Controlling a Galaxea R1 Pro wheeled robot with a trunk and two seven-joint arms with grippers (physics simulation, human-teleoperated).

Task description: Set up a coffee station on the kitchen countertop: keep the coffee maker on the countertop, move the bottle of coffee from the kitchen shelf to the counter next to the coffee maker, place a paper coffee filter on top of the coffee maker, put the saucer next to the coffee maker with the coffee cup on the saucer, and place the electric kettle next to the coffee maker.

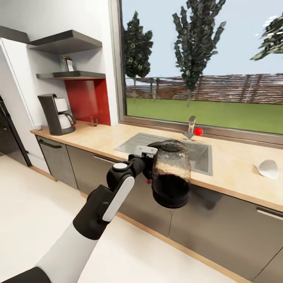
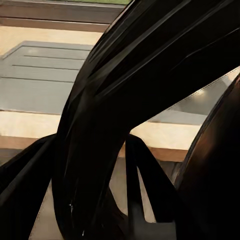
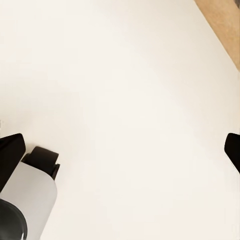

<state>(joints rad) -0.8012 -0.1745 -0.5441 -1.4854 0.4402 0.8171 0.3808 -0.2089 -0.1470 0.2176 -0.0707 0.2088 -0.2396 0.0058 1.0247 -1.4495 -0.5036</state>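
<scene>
In front of long light wood-grain countertop [image 1: 98, 143]: my left gripper [image 1: 148, 165] clamps one rounded glass kettle [image 1: 171, 179] midair. One black coffee maker [image 1: 57, 114] far left, one white paper filter [image 1: 268, 168] right. Right gripper [image 3: 120, 150] spread wide over pale floor [image 3: 125, 75].

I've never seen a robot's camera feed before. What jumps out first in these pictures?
The glass electric kettle, half full of dark liquid, is held in the air by the left pincer in front of the sink. Far along the wooden kitchen countertop, the coffee maker stands below the kitchen shelf, and a white paper coffee filter lies at the other end.
</scene>
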